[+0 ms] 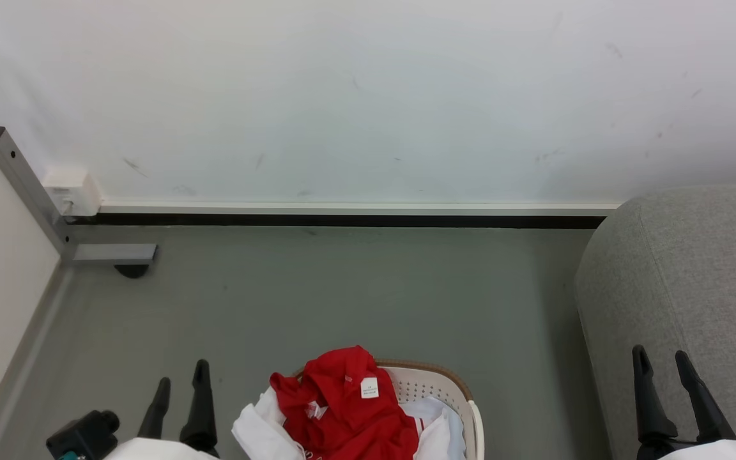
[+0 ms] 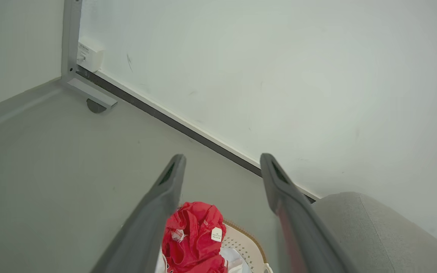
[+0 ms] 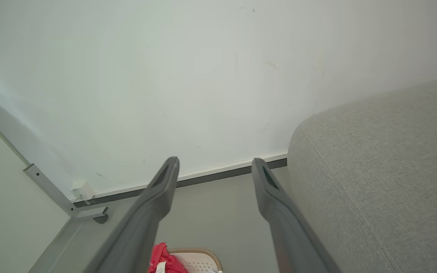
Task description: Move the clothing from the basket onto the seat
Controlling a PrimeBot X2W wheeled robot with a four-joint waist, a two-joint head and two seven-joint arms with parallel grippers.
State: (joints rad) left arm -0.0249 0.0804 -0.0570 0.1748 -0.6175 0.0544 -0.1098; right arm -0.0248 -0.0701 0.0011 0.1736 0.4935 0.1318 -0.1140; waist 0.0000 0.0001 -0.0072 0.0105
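Clothing (image 1: 342, 402): red and white pieces heaped in basket (image 1: 464, 409), spilling over its left rim. Basket: on floor (image 1: 342, 287), apart from seat (image 1: 687, 275). Left gripper (image 1: 183, 374), right gripper (image 1: 660, 354): wide apart, empty.

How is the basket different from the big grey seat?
The basket is cream plastic with little holes; the seat is grey woven fabric. The basket looks much smaller than the seat. The basket holds clothing; the seat's visible part holds none. Both stand on the floor.
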